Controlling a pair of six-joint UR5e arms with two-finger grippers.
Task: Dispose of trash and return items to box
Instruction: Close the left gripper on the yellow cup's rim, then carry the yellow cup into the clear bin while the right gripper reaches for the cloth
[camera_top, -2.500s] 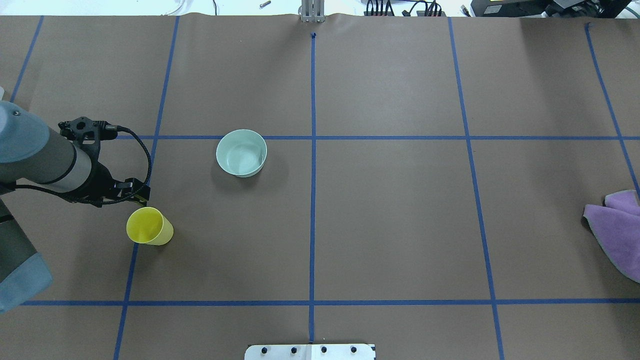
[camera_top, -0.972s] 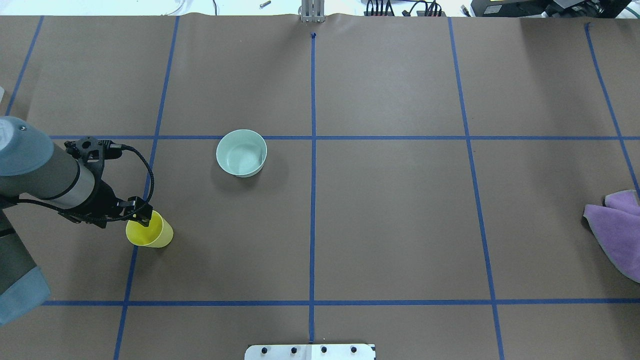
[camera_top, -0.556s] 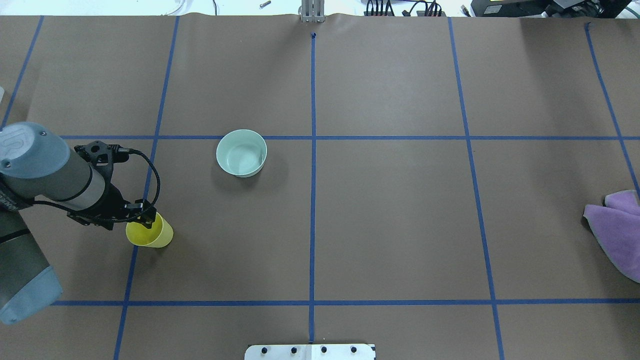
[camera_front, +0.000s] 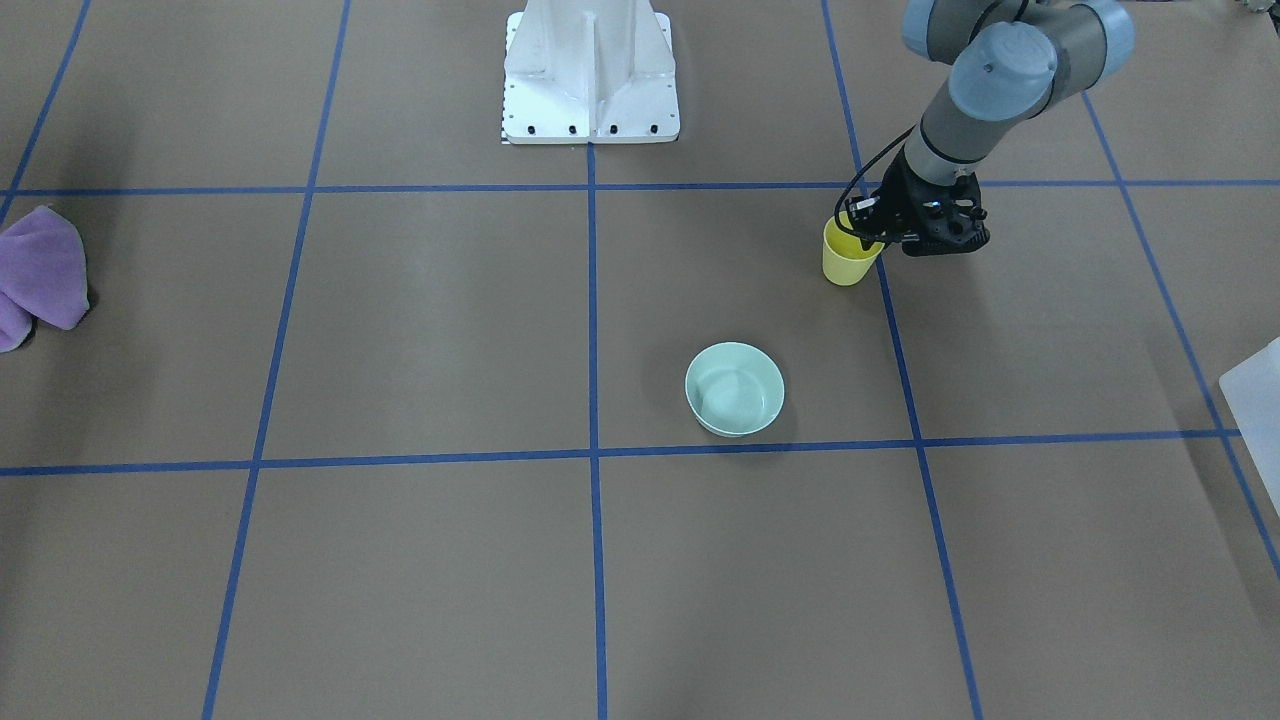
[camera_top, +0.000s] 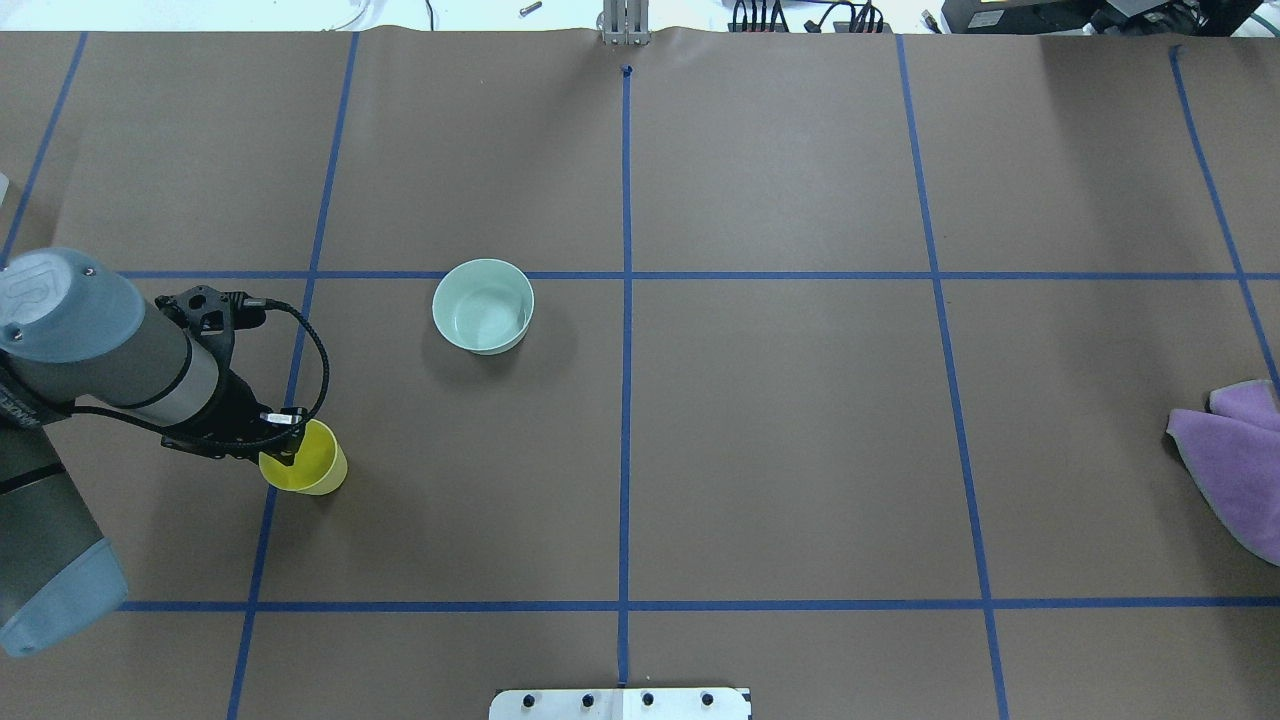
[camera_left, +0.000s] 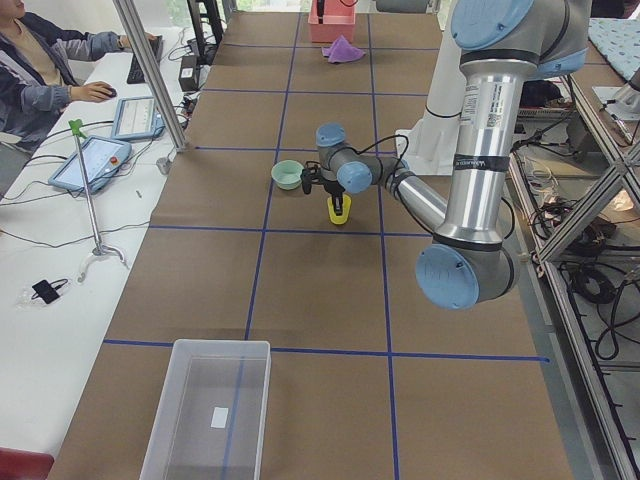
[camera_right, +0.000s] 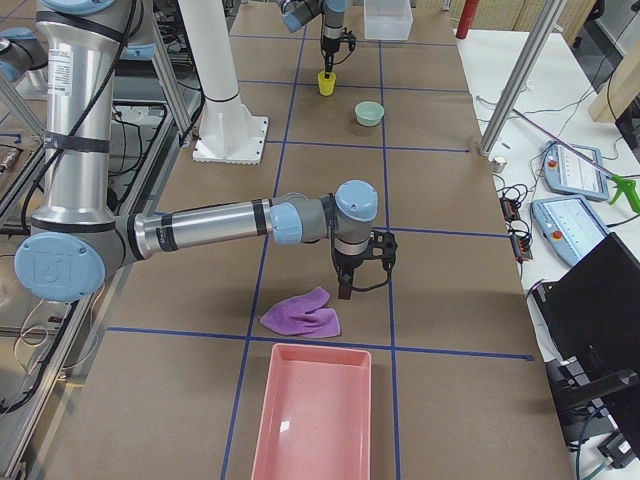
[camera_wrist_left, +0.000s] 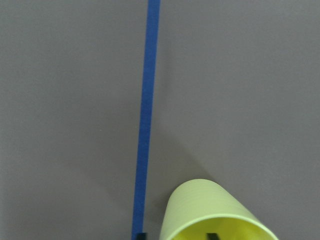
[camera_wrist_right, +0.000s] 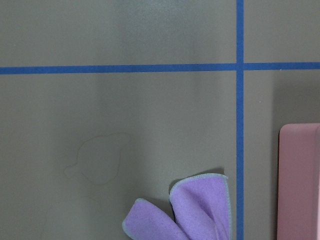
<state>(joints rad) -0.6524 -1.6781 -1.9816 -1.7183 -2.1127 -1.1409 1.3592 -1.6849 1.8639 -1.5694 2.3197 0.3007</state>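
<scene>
Left jaws, closing, straddle the ten-o'clock rim of the cup (camera_top: 318, 468); clench gently, lift straight off the tabletop (camera_top: 760, 440). Right jaws: cannot tell.

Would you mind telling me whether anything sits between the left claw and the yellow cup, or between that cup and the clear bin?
Nothing visible does. The left claw straddles the yellow cup's rim, one finger inside. Only bare table lies toward the clear bin; the green bowl sits off that path.

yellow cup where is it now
In the overhead view the yellow cup stands at left, beside a blue tape line, under the left gripper, nearer the robot than the mint bowl.
</scene>
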